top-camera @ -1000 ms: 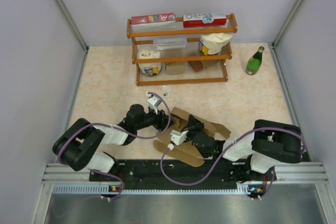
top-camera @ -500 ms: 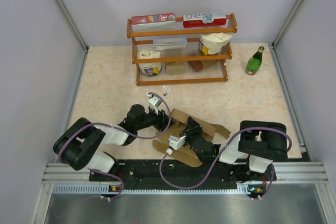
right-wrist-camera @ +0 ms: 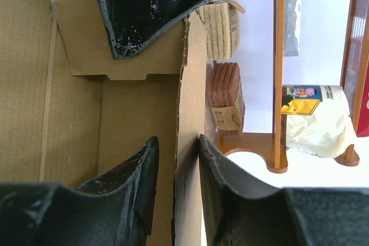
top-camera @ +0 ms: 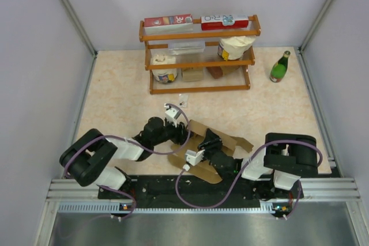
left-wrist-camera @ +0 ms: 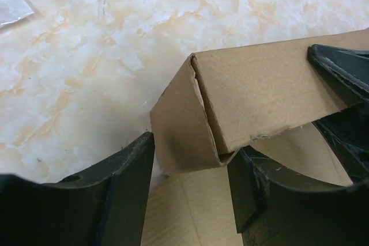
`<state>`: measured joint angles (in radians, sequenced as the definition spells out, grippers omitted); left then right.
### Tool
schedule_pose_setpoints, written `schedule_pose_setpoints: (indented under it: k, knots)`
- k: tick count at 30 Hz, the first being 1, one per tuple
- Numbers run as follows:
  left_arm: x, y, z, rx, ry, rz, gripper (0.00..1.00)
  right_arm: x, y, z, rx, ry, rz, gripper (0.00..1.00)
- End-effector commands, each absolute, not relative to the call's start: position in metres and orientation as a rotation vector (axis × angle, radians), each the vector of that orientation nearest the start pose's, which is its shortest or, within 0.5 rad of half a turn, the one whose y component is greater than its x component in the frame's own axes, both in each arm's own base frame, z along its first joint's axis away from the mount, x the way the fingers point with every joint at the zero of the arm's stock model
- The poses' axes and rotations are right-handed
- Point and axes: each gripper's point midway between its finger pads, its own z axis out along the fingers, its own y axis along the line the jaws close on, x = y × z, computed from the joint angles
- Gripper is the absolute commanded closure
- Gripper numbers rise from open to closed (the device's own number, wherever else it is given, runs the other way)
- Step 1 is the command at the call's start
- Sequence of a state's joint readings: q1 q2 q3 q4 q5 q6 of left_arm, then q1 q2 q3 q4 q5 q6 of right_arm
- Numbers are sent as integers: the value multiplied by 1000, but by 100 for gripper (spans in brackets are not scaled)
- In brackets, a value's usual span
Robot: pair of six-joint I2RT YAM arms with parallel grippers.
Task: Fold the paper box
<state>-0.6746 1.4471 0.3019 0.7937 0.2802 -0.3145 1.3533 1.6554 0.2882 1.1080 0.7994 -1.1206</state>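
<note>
The paper box (top-camera: 232, 140), plain brown cardboard with loose flaps, lies half formed at the near middle of the table. My left gripper (top-camera: 185, 137) reaches in from the left. In the left wrist view it (left-wrist-camera: 190, 159) stands open astride a folded corner of the box (left-wrist-camera: 253, 90), whose lower edge just touches the right finger (left-wrist-camera: 259, 200). My right gripper (top-camera: 203, 143) comes from the right. In the right wrist view it (right-wrist-camera: 177, 139) straddles an upright wall of the box (right-wrist-camera: 191, 84); the right finger (right-wrist-camera: 222, 171) rests against it and the left finger stands slightly apart.
A wooden rack (top-camera: 199, 56) at the back holds red-and-white cartons, jars and sponges. A green bottle (top-camera: 280, 66) stands at the back right. A small clear bag (top-camera: 183, 99) lies just beyond the box. The left gripper's finger (right-wrist-camera: 150, 4) shows close ahead in the right wrist view.
My right gripper has opened from shut on the cardboard wall, and its arm has drawn in toward the left. The left gripper has barely shifted.
</note>
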Motion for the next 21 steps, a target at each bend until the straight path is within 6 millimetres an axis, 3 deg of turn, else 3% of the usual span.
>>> schedule_pose_setpoints:
  k: [1,21]
  knots:
    - [258,-270,71,502,1888,-814,43,206,277,79,-1446,1103,-473,67]
    - [269,-274,63,380,1807,-574,46,202,279,71,-1445,1166,-399,66]
